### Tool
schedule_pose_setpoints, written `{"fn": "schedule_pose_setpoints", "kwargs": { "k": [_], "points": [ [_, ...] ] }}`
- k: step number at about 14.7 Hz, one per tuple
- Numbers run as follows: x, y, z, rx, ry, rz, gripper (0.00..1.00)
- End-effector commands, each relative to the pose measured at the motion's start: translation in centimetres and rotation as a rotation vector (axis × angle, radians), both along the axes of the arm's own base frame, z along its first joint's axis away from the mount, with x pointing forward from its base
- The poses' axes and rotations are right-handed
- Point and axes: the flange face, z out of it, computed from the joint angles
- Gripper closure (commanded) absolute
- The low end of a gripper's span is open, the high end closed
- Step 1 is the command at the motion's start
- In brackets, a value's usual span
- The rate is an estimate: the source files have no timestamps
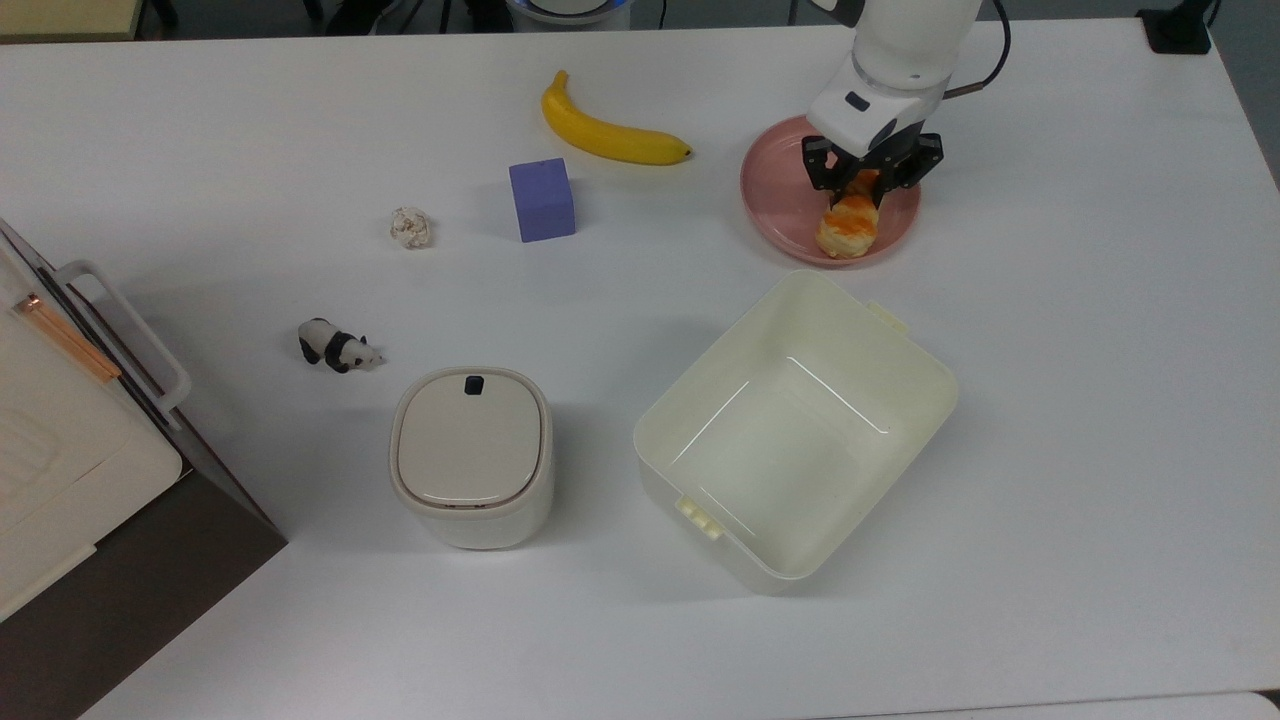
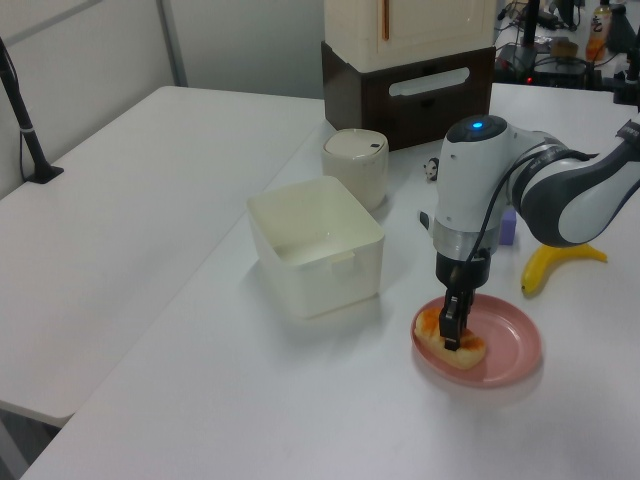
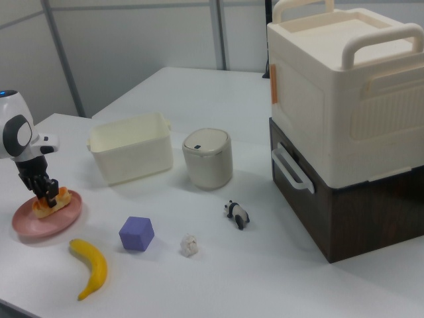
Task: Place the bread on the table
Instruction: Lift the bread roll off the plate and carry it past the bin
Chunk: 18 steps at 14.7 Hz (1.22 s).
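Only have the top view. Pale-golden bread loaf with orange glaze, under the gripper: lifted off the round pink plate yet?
Observer: No. In the left view the bread rests on the pink plate, with the gripper down at it.
Operator: What's the thing cut off at the top view's left edge?
Observer: The right view shows a large cream plastic box with handles on top, stacked on a dark brown base.

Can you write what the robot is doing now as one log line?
phase: grasp | gripper: shut on bread | bread: on pink plate
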Motion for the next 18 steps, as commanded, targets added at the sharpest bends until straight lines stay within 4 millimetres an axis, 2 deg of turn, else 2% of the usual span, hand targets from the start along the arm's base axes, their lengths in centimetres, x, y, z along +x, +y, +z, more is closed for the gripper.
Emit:
{"fn": "schedule_pose_setpoints", "kwargs": {
  "k": [1, 5, 7, 9, 10, 11, 18],
  "points": [
    [0.9, -0.9, 0.4, 0.003, -0.031, -0.030, 0.60],
    [3.1, -2.4, 2.7, 0.022, -0.060, -0.070, 0.60],
    [4.4, -3.1, 4.6, 0.023, -0.064, -0.087, 0.60],
    [6.0, -4.7, 6.9, 0.031, -0.075, -0.111, 0.60],
    [7.3, -6.3, 8.7, 0.034, -0.082, -0.124, 0.60],
    [8.0, -7.5, 9.3, 0.033, -0.081, -0.131, 0.60],
    [10.8, -16.1, 10.3, 0.018, -0.079, -0.186, 0.60]
  ]
}}
